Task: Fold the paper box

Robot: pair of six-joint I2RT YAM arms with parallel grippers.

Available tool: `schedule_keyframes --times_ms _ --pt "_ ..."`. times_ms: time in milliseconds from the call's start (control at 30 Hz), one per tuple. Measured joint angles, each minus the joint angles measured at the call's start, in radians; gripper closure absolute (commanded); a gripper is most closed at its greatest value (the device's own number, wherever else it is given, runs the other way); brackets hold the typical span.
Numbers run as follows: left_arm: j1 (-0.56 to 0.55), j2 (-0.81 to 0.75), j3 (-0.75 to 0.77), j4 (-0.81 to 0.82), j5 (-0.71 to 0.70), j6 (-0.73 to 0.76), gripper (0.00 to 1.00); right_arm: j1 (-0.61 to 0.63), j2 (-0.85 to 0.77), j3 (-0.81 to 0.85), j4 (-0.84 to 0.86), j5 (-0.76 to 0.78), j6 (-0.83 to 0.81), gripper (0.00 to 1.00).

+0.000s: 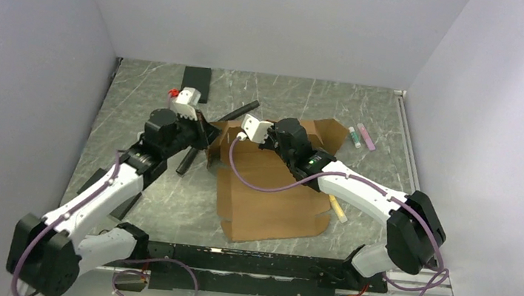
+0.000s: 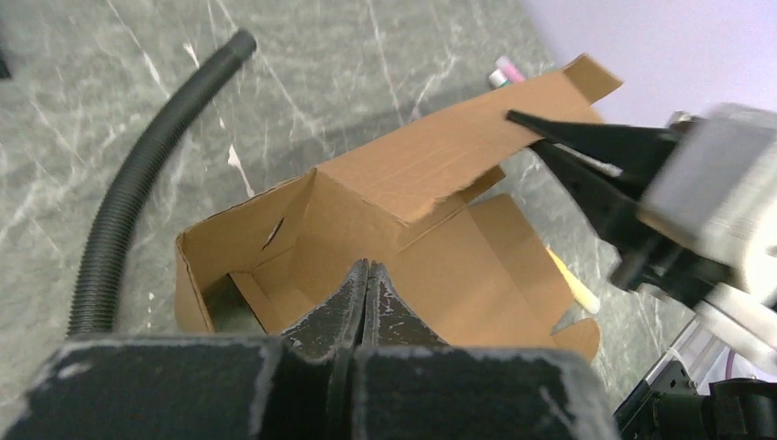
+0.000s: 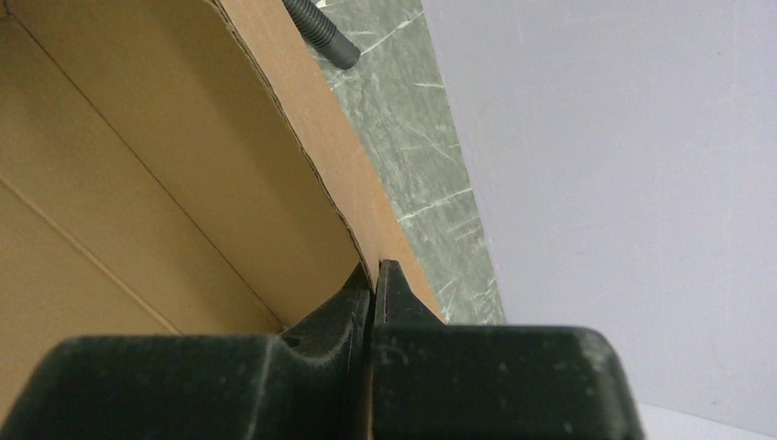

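The paper box (image 1: 276, 194) lies half-formed in the middle of the surface (image 1: 287, 95), its broad panel flat toward the arm bases and its far end raised into walls between the two arms. The right pincer (image 3: 374, 273) is clamped on the upper edge of the long flap (image 2: 458, 151), the cardboard running straight into the seam between its fingers; the left pincer (image 2: 366, 286) is pressed together on nothing, its tip poised over the inside of the box near the raised corner, and whether it touches the cardboard I cannot tell. The step in hand looks like standing that long flap upright to meet the short side wall (image 2: 229, 243); to do it well the right arm should swing the flap about its crease rather than drag it, since so light a sheet would likely slide; the closed left tip would serve best as a pusher, pinning the floor or bracing the short wall so the corner meets square. A black ribbed hose (image 2: 128, 192) lies just beside the box on its left and could snag the left arm or crowd the wall; a yellow pen (image 2: 573, 286) lies at the box's right edge, touching or just beside it, I cannot tell which; two small pens (image 1: 361, 137) and a black block (image 1: 195, 83) sit farther off, out of the way.
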Motion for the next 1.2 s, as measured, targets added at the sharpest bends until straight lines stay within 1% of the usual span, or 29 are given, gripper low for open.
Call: schedule_keyframes --times_ms 200,433,567,733,867,933,1000,1133,1200 --pt "0.002 0.178 0.026 0.012 0.049 -0.016 1.0 0.0 0.001 0.001 0.0 0.0 0.003 1.0" --pt "0.002 0.322 0.049 0.108 0.106 -0.073 1.0 0.003 0.005 0.002 0.0 0.003 0.007 1.0" --pt "0.002 0.371 0.076 0.18 0.131 -0.124 1.0 0.004 0.01 0.004 0.001 0.008 0.01 1.0" --pt "0.007 0.407 0.089 0.24 0.123 -0.183 1.0 0.004 0.019 0.009 0.008 0.014 0.014 1.0" --pt "0.007 0.424 0.091 0.248 0.115 -0.201 1.0 0.007 0.035 0.015 0.023 0.036 0.021 1.0" --pt "0.007 0.419 0.091 0.24 0.113 -0.199 0.91 0.01 0.051 0.027 0.026 0.055 0.029 1.0" --pt "0.006 0.391 0.083 0.213 0.107 -0.195 0.84 0.011 0.065 0.037 0.032 0.07 0.036 1.0" --pt "0.006 0.264 0.018 0.153 0.078 -0.183 0.72 0.011 0.071 0.042 0.035 0.077 0.045 1.0" --pt "0.006 0.188 -0.031 0.125 0.04 -0.172 0.7 0.011 0.074 0.043 0.035 0.079 0.049 1.0"
